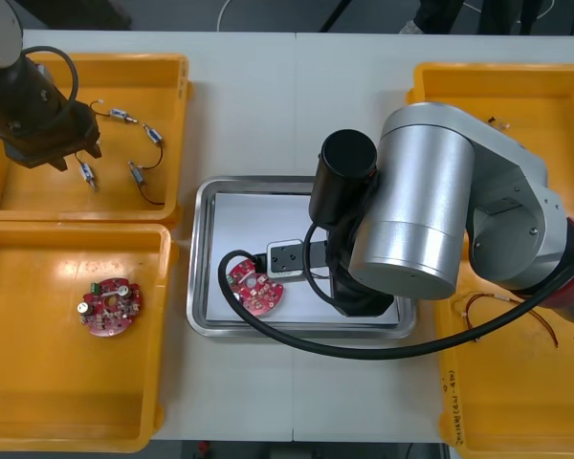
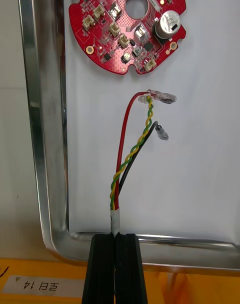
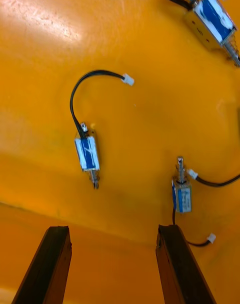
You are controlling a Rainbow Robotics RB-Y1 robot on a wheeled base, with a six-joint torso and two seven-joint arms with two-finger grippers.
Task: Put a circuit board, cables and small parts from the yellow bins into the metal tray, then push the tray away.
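Two grippers logged. Right gripper point(image 2: 115, 236): closed on red and yellow cable point(image 2: 131, 154), over metal tray point(image 2: 42, 134), cable tips near circuit board point(image 2: 127, 24). Left gripper point(image 3: 112, 231): spread wide, empty, above small metal parts point(image 3: 87, 154) in yellow bin point(image 3: 150, 59).

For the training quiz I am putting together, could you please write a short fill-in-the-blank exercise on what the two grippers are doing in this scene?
1. The right gripper is shut on a red and yellow cable that reaches over the metal tray, toward a round ____ circuit board lying in it.
2. The left gripper is ____, holding nothing, above small metal parts.
3. A second circuit board lies in a yellow bin on the robot's ____ side.
Missing words: red; open; left.
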